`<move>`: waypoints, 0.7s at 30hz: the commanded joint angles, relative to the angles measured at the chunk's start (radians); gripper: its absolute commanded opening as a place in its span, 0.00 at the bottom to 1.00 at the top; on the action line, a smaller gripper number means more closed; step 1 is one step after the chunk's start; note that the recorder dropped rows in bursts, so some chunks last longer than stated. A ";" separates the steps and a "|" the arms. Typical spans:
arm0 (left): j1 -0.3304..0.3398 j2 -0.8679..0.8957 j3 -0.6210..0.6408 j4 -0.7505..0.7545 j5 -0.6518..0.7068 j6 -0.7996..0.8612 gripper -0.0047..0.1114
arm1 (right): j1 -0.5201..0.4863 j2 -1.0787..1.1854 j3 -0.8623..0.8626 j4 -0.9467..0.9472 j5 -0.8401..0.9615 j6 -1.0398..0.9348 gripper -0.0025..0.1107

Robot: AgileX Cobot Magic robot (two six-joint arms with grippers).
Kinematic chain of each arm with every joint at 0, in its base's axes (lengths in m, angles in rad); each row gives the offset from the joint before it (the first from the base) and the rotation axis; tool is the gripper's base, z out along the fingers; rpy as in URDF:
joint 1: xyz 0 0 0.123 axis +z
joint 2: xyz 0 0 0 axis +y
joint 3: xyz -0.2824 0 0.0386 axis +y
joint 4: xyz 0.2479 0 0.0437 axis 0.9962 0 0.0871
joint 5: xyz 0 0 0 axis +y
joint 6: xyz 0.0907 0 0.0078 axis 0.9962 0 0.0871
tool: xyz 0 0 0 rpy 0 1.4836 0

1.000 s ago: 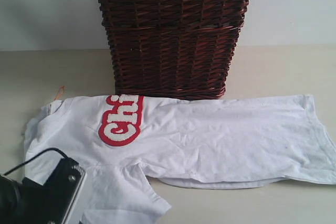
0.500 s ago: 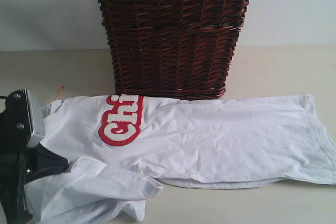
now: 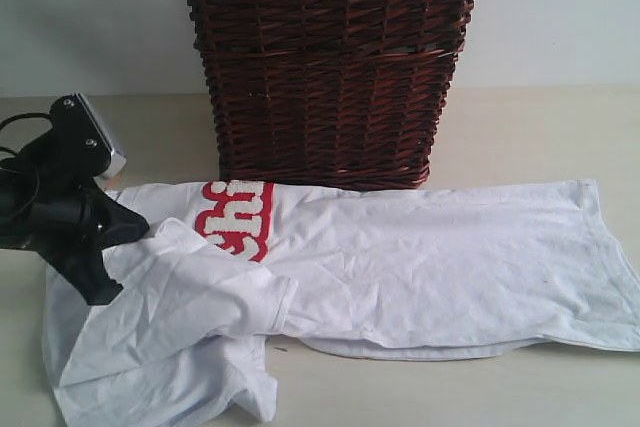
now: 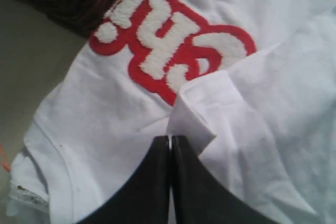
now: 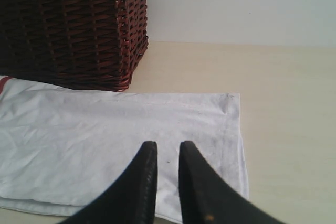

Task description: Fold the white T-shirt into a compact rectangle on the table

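The table [image 3: 530,132] lay bare on either side of the wicker basket [image 3: 330,67] and along the near edge. The white T-shirt [image 3: 430,267] stretched across it, far edge against the basket's foot. The left gripper [image 4: 170,140] was clamped on a sleeve fold raised beside the red lettering [image 4: 173,45], and the right gripper [image 5: 167,145] hung over the hem end, jaws narrowly parted and empty.

Left arm [image 3: 55,212]: matte black body carrying a grey block [image 3: 97,147] with small round screws and a looped black cable [image 3: 25,118]; left fingers [image 4: 149,182] and right fingers [image 5: 139,182] black, smooth, tapered.
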 commanded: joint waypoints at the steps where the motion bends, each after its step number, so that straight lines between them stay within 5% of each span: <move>1: 0.012 0.063 -0.056 -0.072 -0.081 -0.002 0.04 | -0.003 -0.006 0.005 0.001 -0.011 -0.006 0.16; 12: 0.119 0.200 -0.224 -0.121 -0.058 0.000 0.04 | -0.003 -0.006 0.005 0.001 -0.011 -0.006 0.16; 21: 0.122 0.308 -0.245 -0.091 -0.054 0.025 0.05 | -0.003 -0.006 0.005 0.001 -0.011 -0.006 0.16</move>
